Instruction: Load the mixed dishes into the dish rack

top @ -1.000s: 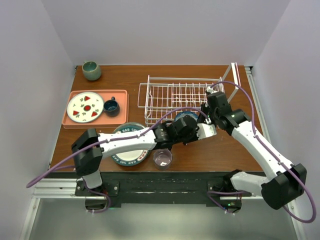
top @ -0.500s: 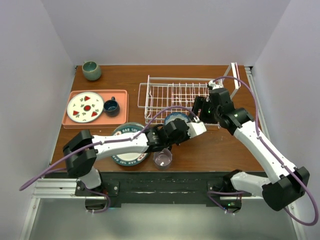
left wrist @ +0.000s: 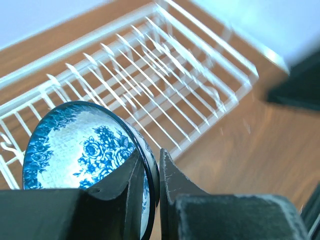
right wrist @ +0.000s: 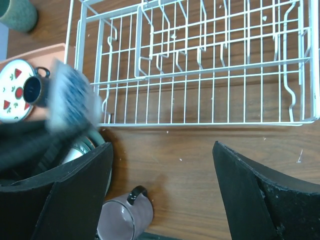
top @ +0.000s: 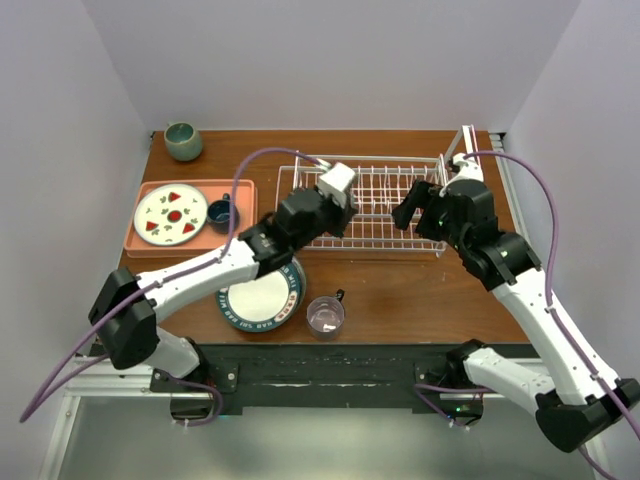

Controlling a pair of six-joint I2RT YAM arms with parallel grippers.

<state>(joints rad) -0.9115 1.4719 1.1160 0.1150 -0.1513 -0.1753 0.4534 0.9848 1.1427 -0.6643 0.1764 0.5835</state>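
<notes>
Hovering above the dish rack [top: 385, 200], the left end effector [top: 335, 185] faces the right end effector [top: 405, 212].

Left wrist: closed on the small blue-and-white patterned bowl's [left wrist: 82, 145] rim, rack beyond.

Right wrist: spread wide, holding nothing; rack ahead, clear pinkish glass mug [right wrist: 125, 217] on the worktop [right wrist: 200, 160] beneath.

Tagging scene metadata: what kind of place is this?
Probably a lab robot cell staged as a kitchen dish station, not a real kitchen: plain walls box in a wooden table, which holds a dish rack, a lettered plate and a glass mug.
</notes>
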